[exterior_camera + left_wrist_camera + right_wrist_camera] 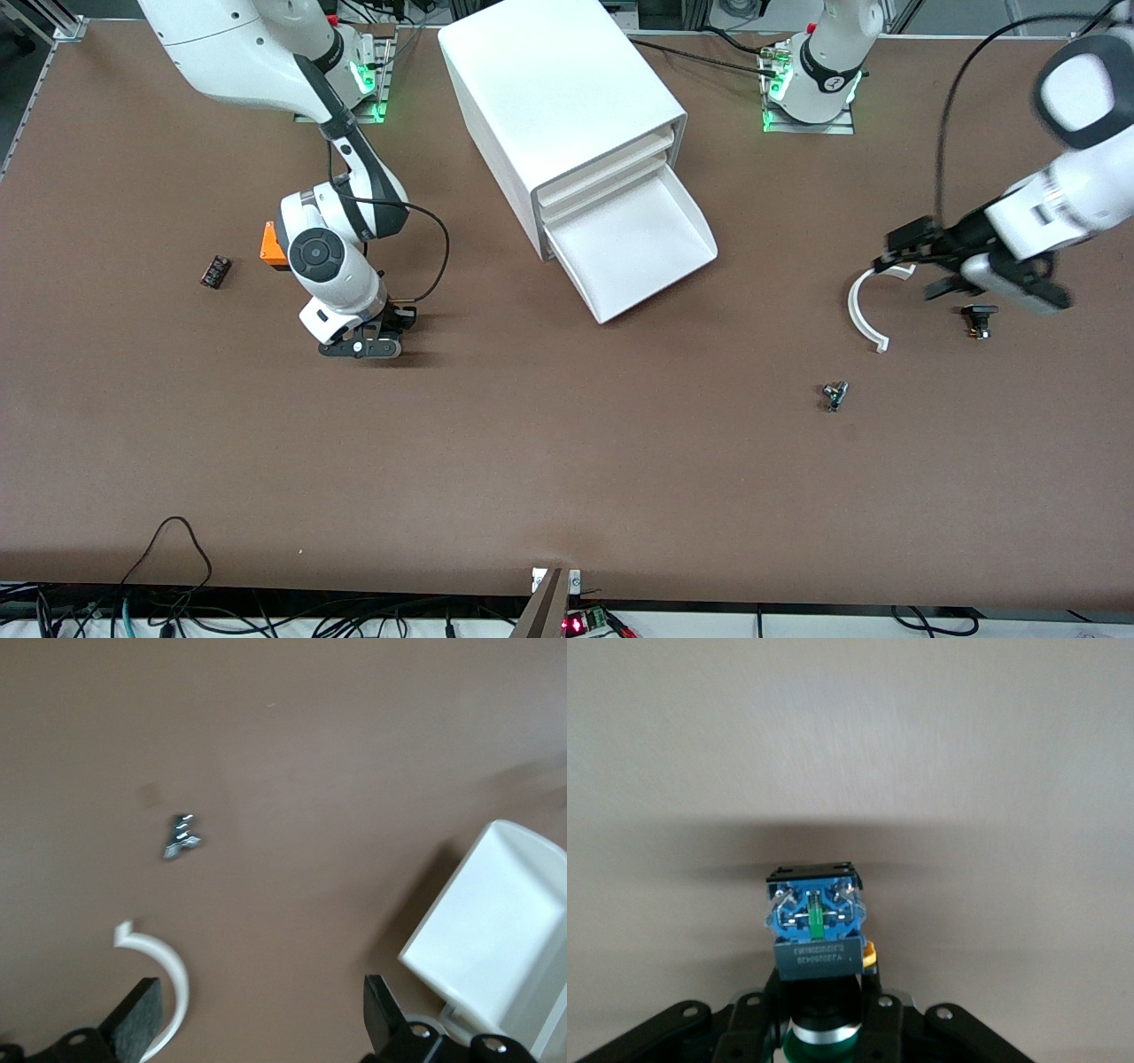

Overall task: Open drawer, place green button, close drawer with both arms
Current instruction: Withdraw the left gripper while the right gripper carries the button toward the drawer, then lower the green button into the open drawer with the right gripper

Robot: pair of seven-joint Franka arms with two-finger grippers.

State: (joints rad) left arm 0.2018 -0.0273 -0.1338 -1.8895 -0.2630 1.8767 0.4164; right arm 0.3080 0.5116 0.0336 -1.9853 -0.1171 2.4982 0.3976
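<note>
Even overhead light, soft shadows, motion blur on the left arm (1063,195).

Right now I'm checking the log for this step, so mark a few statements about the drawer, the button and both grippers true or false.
1. The lowest drawer of the cabinet is pulled out. True.
2. The button already lies in the drawer. False: it sits between the right gripper's fingers, low over bare table toward the right arm's end.
3. The left gripper is shut on the white curved piece. False: it is open, empty, over that piece.
4. The two upper drawers are closed. True.
5. An orange box stands inside the drawer. False: it stands on the table beside the right arm.
</note>
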